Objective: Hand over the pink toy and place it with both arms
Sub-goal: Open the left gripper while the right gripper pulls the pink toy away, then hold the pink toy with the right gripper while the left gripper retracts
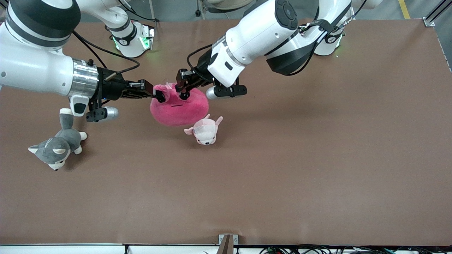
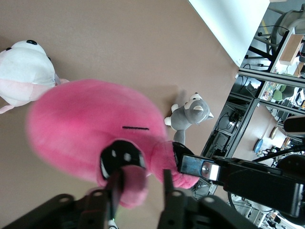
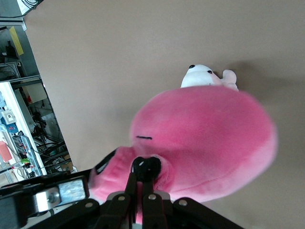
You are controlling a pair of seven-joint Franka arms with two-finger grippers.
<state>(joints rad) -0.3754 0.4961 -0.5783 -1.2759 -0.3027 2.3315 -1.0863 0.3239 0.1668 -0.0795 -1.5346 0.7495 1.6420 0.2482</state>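
small pink-and-white plush [image 1: 206, 131] just beside pink toy [image 1: 179, 107], husky plush [image 1: 58, 143] well apart, table [image 1: 317, 158] open

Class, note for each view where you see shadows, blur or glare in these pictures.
Front view: even light, soft shadows under the pink toy and husky plush on the table. Left wrist view: the left gripper and the toy's edges look blurred. Right wrist view: the right gripper is soft; bright glare on the gripper's metal part.
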